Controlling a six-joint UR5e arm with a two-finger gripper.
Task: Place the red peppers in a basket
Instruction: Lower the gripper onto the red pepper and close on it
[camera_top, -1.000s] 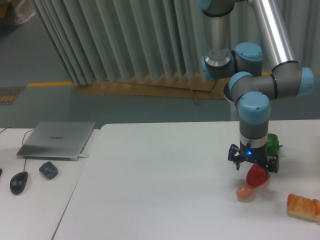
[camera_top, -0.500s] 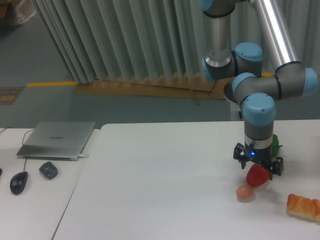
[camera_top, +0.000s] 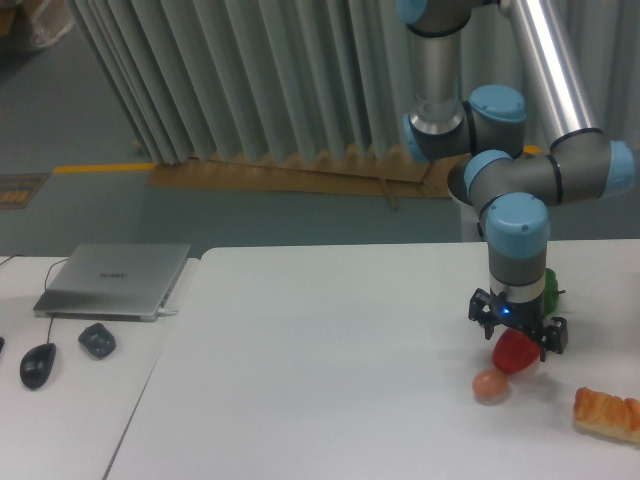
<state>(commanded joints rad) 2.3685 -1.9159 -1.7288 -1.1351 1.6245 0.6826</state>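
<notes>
Compared with a second ago, the gripper (camera_top: 517, 334) sits a little farther right over the table (camera_top: 320, 380) and slightly lower; the wrist has also rotated somewhat. Red pepper (camera_top: 514, 351) shows no clear shift between pictures.

Gripper state: fingers straddle the top of the red pepper, pointing straight down. They are open, not closed on it. The pepper appears to rest on the table, not lifted.

Layout: red pepper lies near the table's right edge, touching or just beside the tan-pink egg (camera_top: 489, 385) to its lower left. Green pepper (camera_top: 546, 288) is behind it, partly hidden by the wrist. An orange-and-white item (camera_top: 606, 413) lies at the right edge, well in front.

Progress: early. At best the grasp is being set; lift, carry and release are all outstanding. No basket is visible in this view, so the drop point cannot be located.

Off-task items on the adjoining desk: laptop (camera_top: 115, 279), mouse (camera_top: 37, 364), small dark object (camera_top: 97, 340).
</notes>
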